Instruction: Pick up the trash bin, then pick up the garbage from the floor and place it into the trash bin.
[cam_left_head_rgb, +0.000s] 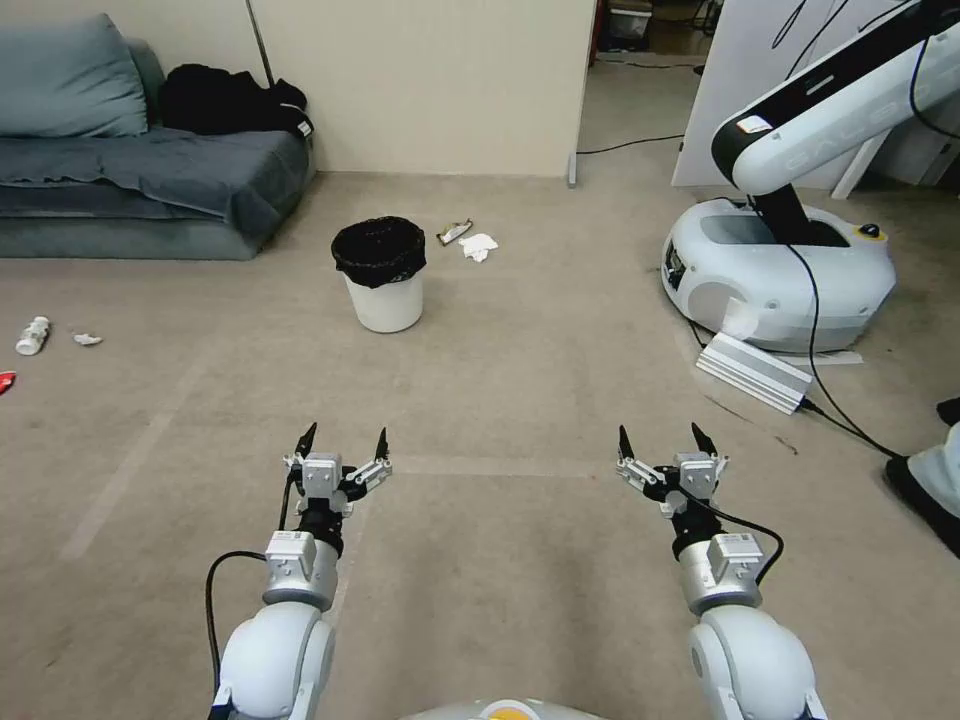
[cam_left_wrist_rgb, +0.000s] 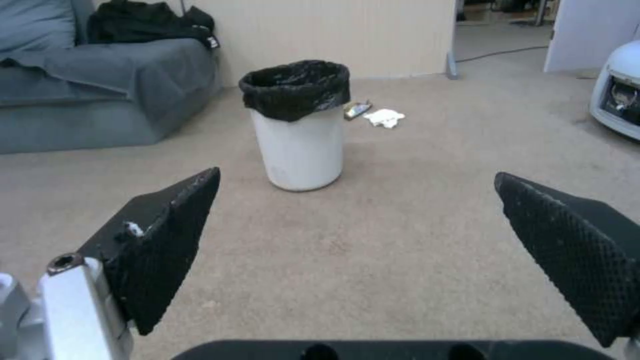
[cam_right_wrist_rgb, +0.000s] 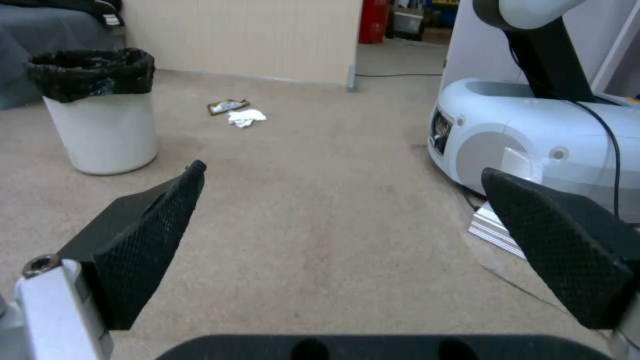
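Step in hand: the opening step, picking up the bin, looks not yet begun; nothing is held and the bin stands untouched on the carpet.
Left gripper: held out low over the bare carpet, fingers spread wide with nothing between them; it points almost straight at the bin, which stands well ahead of it.
Right gripper: level with the left one and likewise spread wide and empty, over bare carpet, with the bin ahead and off to its left.
Next move, as a judgement: the robot likely has to close the gap to the bin first, then bring one gripper to the rim or wall; the loose bag wrapped over the rim may slip in a pinch.
Trash bin: upright on the floor, white wall showing below the black bag, a little left of centre.
Garbage near the bin: a shiny wrapper and a white tissue wad lie just beyond it to the right, close together.
Garbage far left: a small bottle and a small white scrap lie on the carpet before the grey sofa.
Other robot: a white base parked to the right, well apart from the bin.
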